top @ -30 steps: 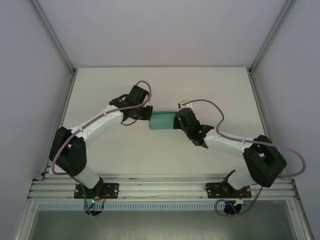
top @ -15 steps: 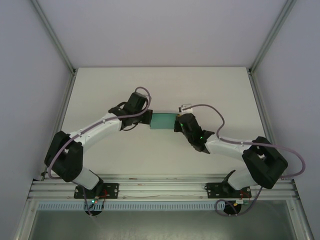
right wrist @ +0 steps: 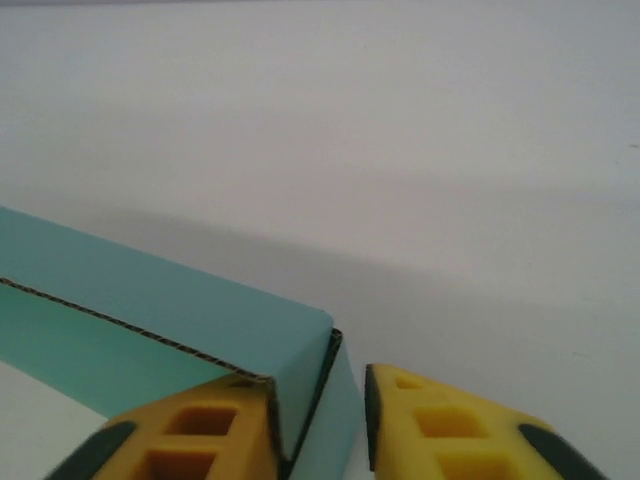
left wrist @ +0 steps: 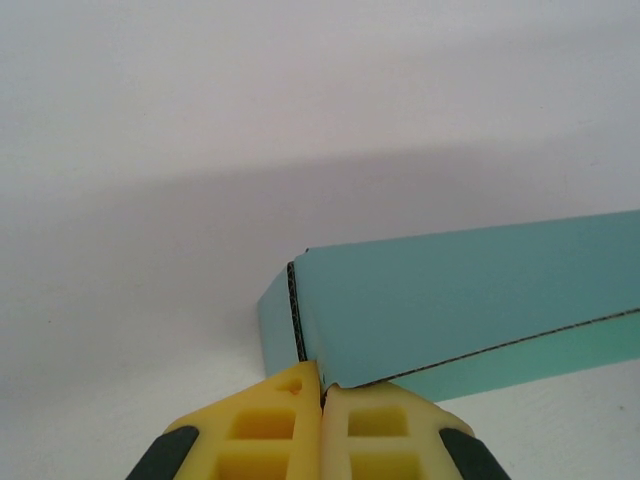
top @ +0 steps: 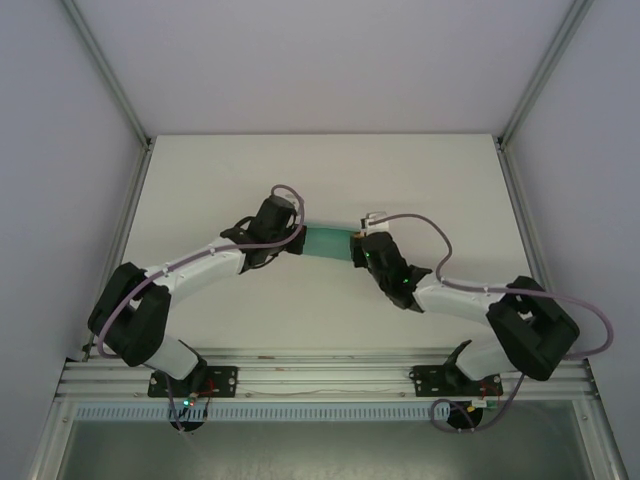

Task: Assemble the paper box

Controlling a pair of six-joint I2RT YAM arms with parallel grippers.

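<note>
The paper box (top: 327,243) is a small teal-green rectangular box held between the two arms over the middle of the white table. My left gripper (top: 300,240) is at its left end. In the left wrist view the yellow fingers (left wrist: 270,420) are pressed together at the gripper's tip (left wrist: 322,385), pinching the lower corner of the box (left wrist: 450,300). My right gripper (top: 356,248) is at the right end. In the right wrist view the gripper's (right wrist: 320,385) jaws stand apart around the box's end wall (right wrist: 150,290), with a gap before the right finger (right wrist: 440,420).
The white table (top: 200,180) runs to grey side walls with aluminium posts (top: 110,80). A metal rail (top: 320,375) carrying both arm bases crosses the near edge. Cables loop off each wrist above the box.
The right gripper's jaws have parted from the box's end. Both wrists have shifted slightly, and the box looks a little tilted from above. The left gripper has stayed shut.
</note>
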